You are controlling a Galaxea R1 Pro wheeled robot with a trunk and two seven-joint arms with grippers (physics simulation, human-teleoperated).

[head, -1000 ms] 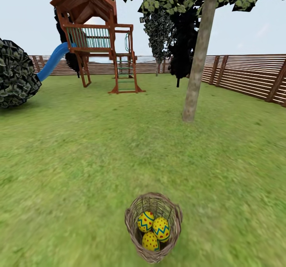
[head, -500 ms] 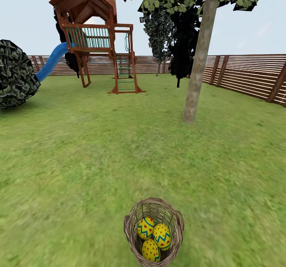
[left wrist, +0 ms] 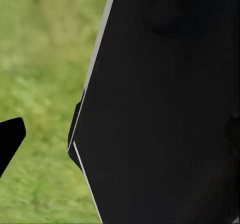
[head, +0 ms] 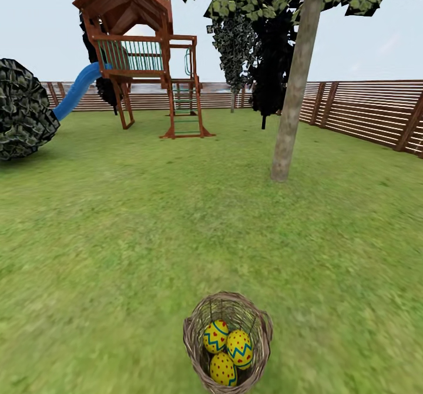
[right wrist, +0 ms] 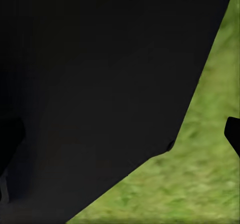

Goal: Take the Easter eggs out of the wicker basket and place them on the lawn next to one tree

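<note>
- in the head view the wicker basket stands upright on the lawn at the bottom centre of the frame, its base cut by the lower edge.
- the three easter eggs lie inside it, touching one another: two side by side and one below them in the picture.
- the tree with the pale trunk rises right of centre, well apart from the basket, leaves at the top edge.
- at upper left stand a wooden play frame with a blue slide; a round dark bush sits at the left edge, and a slat fence runs along the back and right.
- the left wrist view gives blurred grass beside a large black body, with one dark tip at the left edge; i cannot tell whether the left hand is spread or pressed together.
- the right wrist view likewise has a black mass over grass at lower right, a dark tip at the right edge; the right hand's state cannot be told.
</note>
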